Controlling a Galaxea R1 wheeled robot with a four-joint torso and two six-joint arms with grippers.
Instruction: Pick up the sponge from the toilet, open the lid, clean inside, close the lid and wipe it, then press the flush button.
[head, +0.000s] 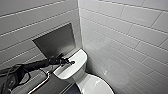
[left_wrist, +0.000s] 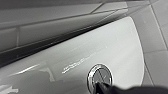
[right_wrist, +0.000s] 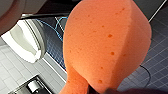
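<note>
Left arm: the dark left arm (head: 32, 66) is seen reaching in from the left of the head view, stretched toward the tank.
Rail: a metal rail (head: 41, 82) is seen below the arm, slanting along a dark surface.
Recess: a grey rectangular recess (head: 56, 41) is set into the tiled wall, above and behind the tank.
Left gripper: the left gripper (head: 71, 62) is held over the tank top (head: 79, 58). Its fingers are drawn together into a single dark point, and nothing is grasped between them.
Flush button: the round chrome flush button (left_wrist: 98, 74) is set in the white tank top. In the left wrist view the dark tip of the left gripper (left_wrist: 102, 87) is laid on the button's edge, touching it.
Toilet: the white glossy toilet (head: 83, 78) is placed in the corner, its tank against the wall with the recess.
Lid: the lid (head: 98, 87) is seen as a smooth white oval, lowered over the bowl, in front of the tank.
Wall tiles: pale rectangular wall tiles (head: 130, 37) are seen to the right of the toilet.
Sponge: the orange-red sponge (right_wrist: 107, 42) is shown large in the right wrist view, above a dark tiled floor (right_wrist: 156, 62) crossed by a blue cable (right_wrist: 53, 27).
Right gripper: the right gripper (right_wrist: 105, 91) is clenched on the sponge's narrow end, where the foam is pinched in.
</note>
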